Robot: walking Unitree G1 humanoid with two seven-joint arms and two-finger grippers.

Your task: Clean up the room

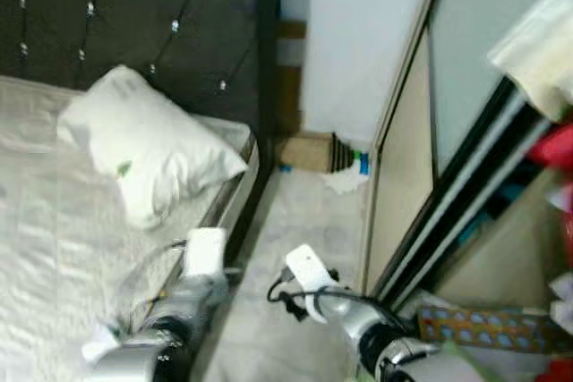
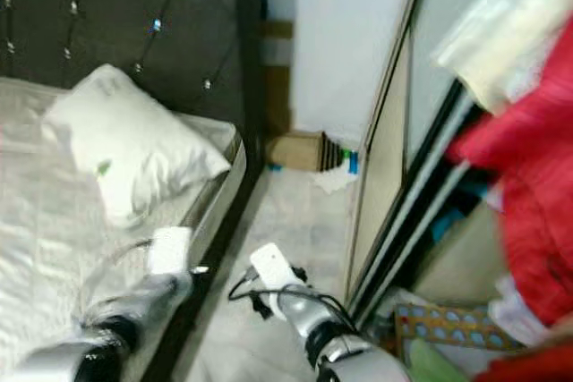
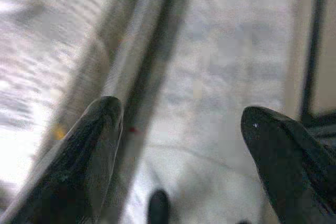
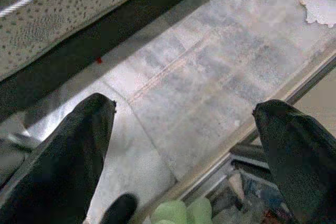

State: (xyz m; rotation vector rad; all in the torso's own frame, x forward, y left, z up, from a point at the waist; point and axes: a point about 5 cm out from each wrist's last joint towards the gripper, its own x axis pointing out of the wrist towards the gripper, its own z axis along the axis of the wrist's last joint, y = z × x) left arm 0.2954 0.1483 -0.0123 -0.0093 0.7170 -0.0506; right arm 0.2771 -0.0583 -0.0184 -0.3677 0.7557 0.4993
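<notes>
A crumpled white paper (image 1: 345, 181) lies on the pale floor (image 1: 295, 230) at the far end of the strip between bed and wardrobe, next to a cardboard box (image 1: 304, 151). The paper is also at the edge of the right wrist view (image 4: 321, 9). My left gripper (image 3: 178, 111) is open over the bed's edge and the floor, holding nothing. Over the floor by the wardrobe rail, my right gripper (image 4: 184, 106) is also open and holds nothing. Both silver arms, left (image 1: 201, 266) and right (image 1: 309, 279), reach forward low in the head views.
The bed (image 1: 54, 248) with a white pillow (image 1: 143, 145) and a dark tufted headboard (image 1: 134, 6) is on the left. A sliding wardrobe (image 1: 421, 158) stands on the right, with a red garment (image 2: 528, 185), cream cloth (image 1: 537, 51) and a patterned box (image 1: 483, 324).
</notes>
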